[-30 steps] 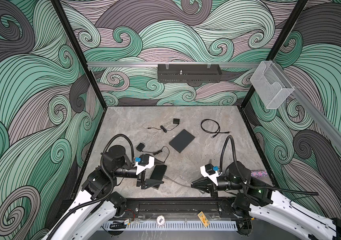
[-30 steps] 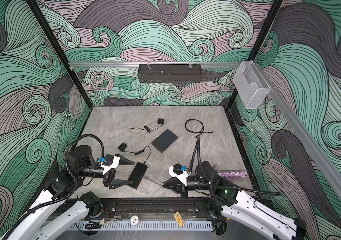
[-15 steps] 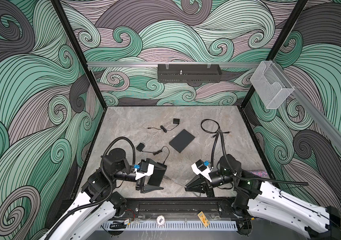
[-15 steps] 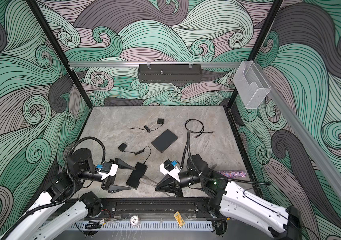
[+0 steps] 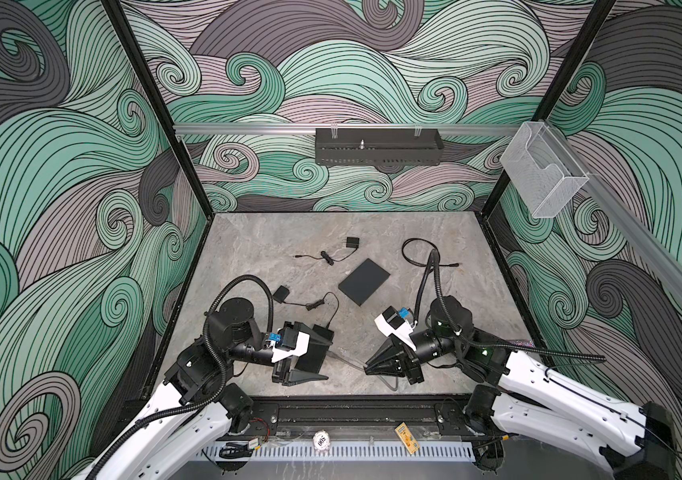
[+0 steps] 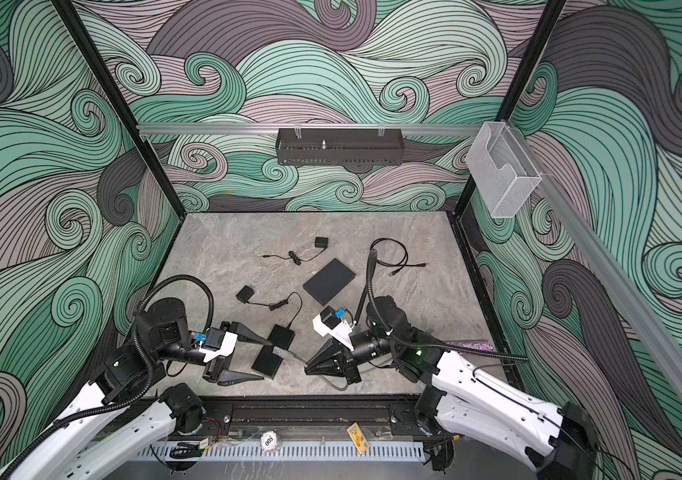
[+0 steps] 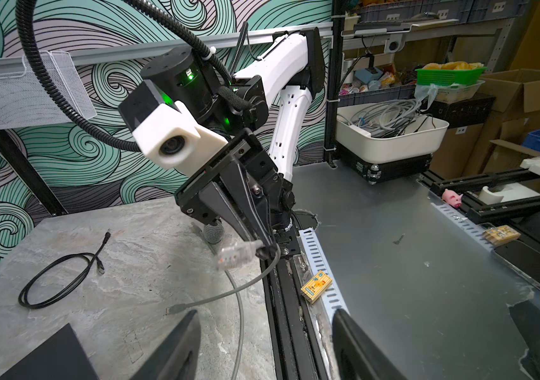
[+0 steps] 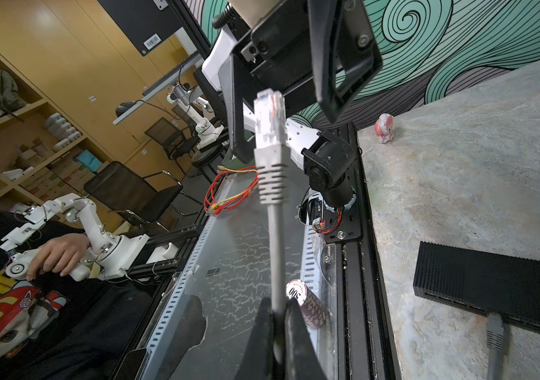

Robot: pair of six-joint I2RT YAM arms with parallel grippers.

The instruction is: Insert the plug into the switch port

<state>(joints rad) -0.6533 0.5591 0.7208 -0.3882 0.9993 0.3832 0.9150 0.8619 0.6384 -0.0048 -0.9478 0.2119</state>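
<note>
In both top views, spread left fingers (image 5: pixel 306 377) hover over the switch (image 5: pixel 313 360) at seven o'clock on the bench (image 5: pixel 273 249). Right wrist: right fingers (image 8: pixel 260 332) pinch the grey cable (image 8: pixel 275 230) behind the plug (image 8: pixel 270 112). Left wrist: the plug hangs above the bench's six-o'clock edge.

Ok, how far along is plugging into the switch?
Done: right gripper shut on the grey cable behind its clear plug. In hand: plug held in the air, apart from the ribbed black switch box. Still to do: insertion; the left gripper is open, holding nothing.
</note>
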